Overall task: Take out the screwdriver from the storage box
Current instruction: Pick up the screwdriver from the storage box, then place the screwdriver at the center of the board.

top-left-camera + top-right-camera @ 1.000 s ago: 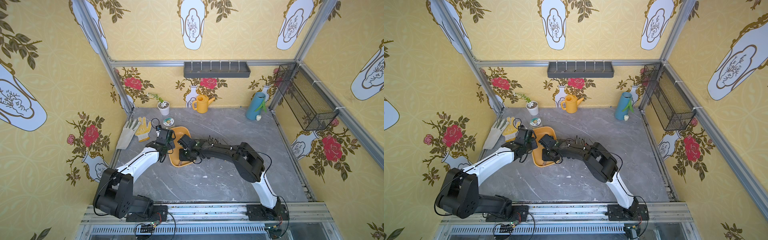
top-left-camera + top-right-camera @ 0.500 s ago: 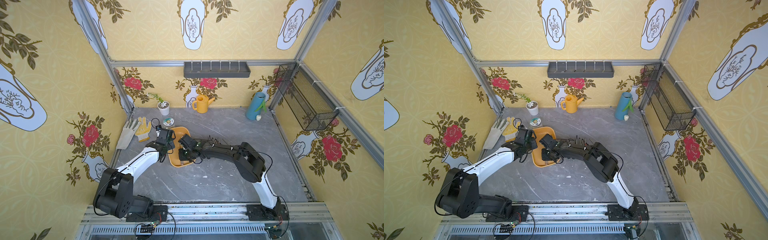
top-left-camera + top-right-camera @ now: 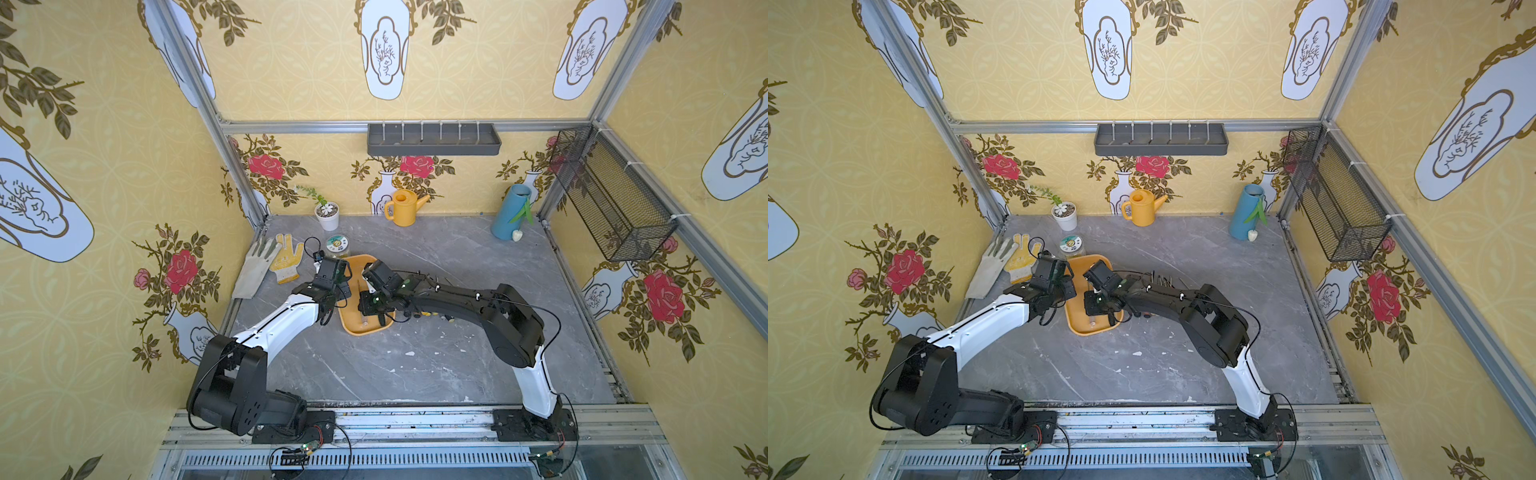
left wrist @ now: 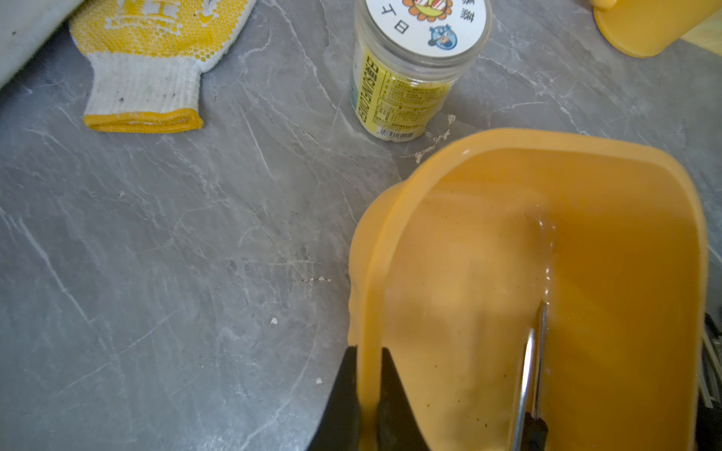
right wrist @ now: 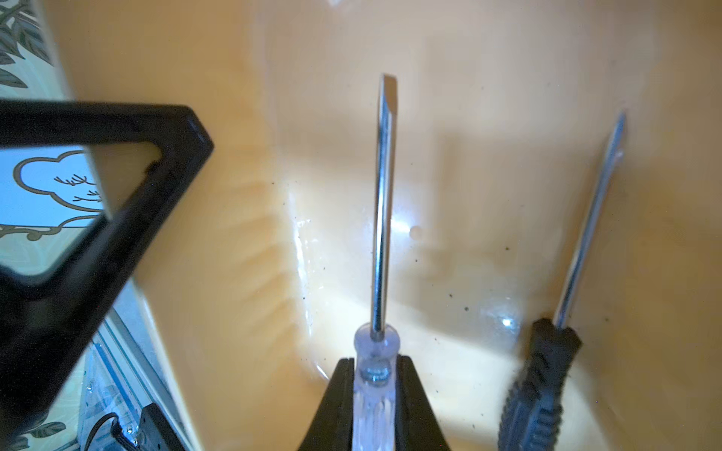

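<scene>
The box (image 3: pixel 365 328) sits on the grey table (image 3: pixel 415 374), towards its left side, between the two arms, with a jar (image 4: pixel 414 66) just beyond its far end and a yellow glove (image 4: pixel 148 50) lying further to the left. The left gripper (image 4: pixel 368 351) is clenched on the box's left wall, one finger outside and one inside the rim. The right gripper (image 5: pixel 375 363) reaches down into the box and is clamped around the clear handle of the screwdriver (image 5: pixel 382 234), just behind the collar where the steel shaft comes out. The flat-bladed shaft points straight ahead of the fingers over the box floor, and the whole tool is inside the walls. It is held a little off the floor. Beside it in the box, apart from it, lies a second driver (image 5: pixel 547 363) with a ribbed black handle, its shaft pointing roughly the same way.
</scene>
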{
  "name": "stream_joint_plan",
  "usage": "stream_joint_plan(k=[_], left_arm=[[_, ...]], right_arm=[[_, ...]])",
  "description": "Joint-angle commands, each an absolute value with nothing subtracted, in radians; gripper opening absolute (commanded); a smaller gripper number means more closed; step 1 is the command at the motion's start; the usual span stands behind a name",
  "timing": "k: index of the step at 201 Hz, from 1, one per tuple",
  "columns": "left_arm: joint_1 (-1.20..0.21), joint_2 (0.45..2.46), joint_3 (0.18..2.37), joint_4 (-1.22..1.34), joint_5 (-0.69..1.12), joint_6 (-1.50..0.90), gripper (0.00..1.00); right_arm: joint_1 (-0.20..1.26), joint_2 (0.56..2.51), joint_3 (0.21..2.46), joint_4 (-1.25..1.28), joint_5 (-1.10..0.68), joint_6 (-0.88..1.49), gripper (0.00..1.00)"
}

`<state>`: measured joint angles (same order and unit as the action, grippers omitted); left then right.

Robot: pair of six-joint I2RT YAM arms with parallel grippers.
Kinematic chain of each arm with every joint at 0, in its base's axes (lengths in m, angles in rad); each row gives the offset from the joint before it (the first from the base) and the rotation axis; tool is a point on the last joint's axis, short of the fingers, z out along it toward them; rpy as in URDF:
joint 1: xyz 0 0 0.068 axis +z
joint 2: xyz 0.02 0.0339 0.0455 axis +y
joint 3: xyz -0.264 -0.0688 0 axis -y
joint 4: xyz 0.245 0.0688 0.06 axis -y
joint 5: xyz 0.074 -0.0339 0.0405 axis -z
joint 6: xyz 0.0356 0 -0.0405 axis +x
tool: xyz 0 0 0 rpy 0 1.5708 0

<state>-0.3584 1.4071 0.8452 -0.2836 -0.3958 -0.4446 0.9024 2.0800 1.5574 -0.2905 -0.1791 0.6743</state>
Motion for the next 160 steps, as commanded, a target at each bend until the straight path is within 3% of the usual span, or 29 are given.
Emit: stream_joint_plan(k=[1,73,160], left_arm=[[-0.357,1.411,0.839,-0.247,-0.393,-0.445,0.00],[-0.357,1.416,0.840,-0.247,-0.393,-0.449,0.00],[-0.357,1.404,0.848,-0.267,-0.399,-0.442,0.00]], right_arm=[[0.888,2.041,1.548,-0.287,-0.152,0.636,0.00],[0.779,1.899,1.491,-0.376,-0.075,0.570,0.00],[0.710,1.847,1.496,-0.627,0.145,0.453,0.00]])
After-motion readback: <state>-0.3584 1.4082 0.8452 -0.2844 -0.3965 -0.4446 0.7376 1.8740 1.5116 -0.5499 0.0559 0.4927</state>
